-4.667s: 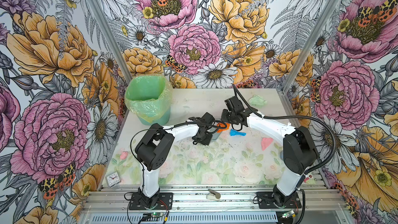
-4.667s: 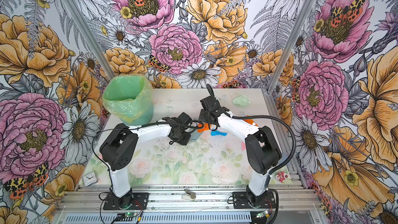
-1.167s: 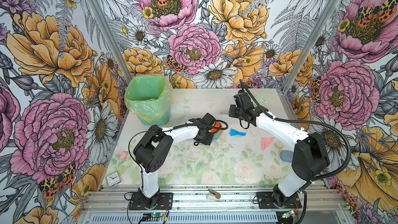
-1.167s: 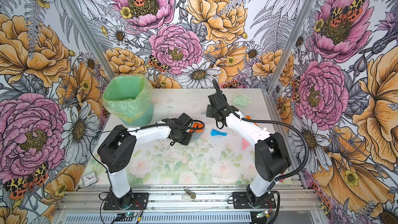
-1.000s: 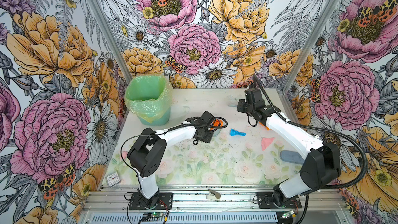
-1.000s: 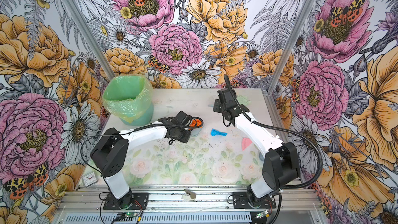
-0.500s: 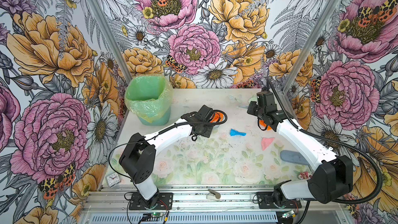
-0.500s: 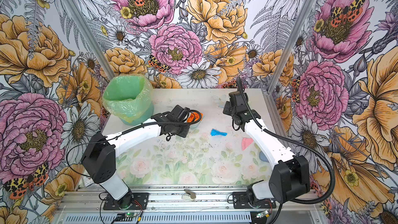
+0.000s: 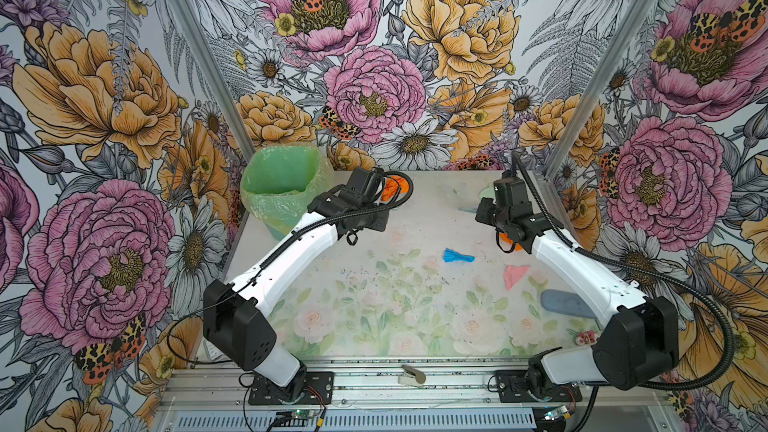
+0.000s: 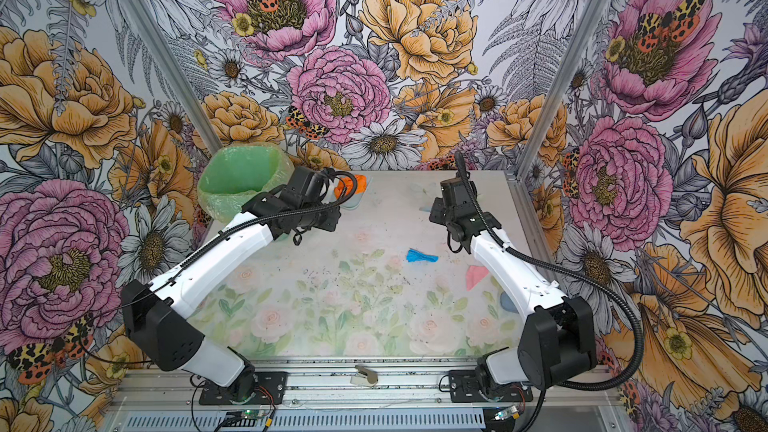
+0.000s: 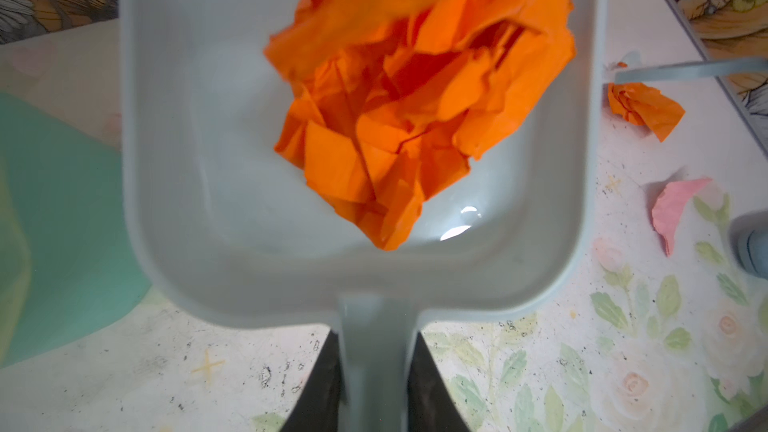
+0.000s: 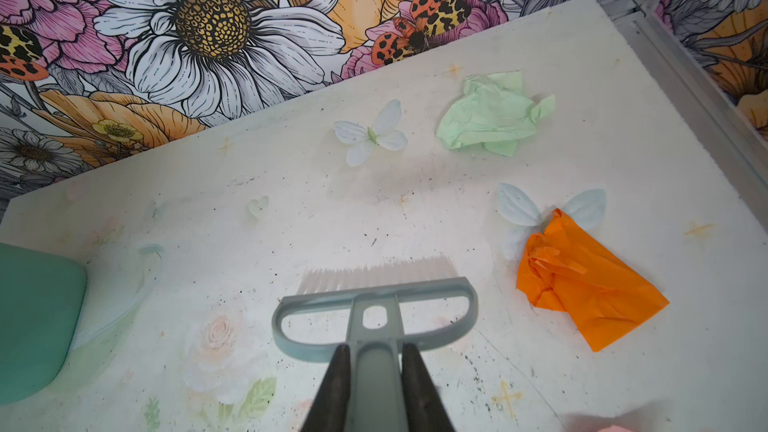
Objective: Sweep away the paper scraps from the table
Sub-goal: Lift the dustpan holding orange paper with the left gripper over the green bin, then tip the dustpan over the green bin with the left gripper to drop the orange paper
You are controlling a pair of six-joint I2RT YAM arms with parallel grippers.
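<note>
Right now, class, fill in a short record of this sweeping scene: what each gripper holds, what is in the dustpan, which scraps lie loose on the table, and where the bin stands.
Left gripper: shut on the dustpan handle
Right gripper: shut on the brush handle
In dustpan: crumpled orange scrap
Loose on table: second orange scrap, pale green scrap, blue scrap, pink scrap
Bin: green-lined, at the far left corner in both top views

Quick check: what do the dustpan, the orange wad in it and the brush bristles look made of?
Dustpan: moulded grey-blue plastic, smooth, semi-gloss; a bright glint on its floor. Orange wad: thin matte paper, sharply creased. Brush bristles: pale, translucent fine fibres, probably synthetic.
</note>
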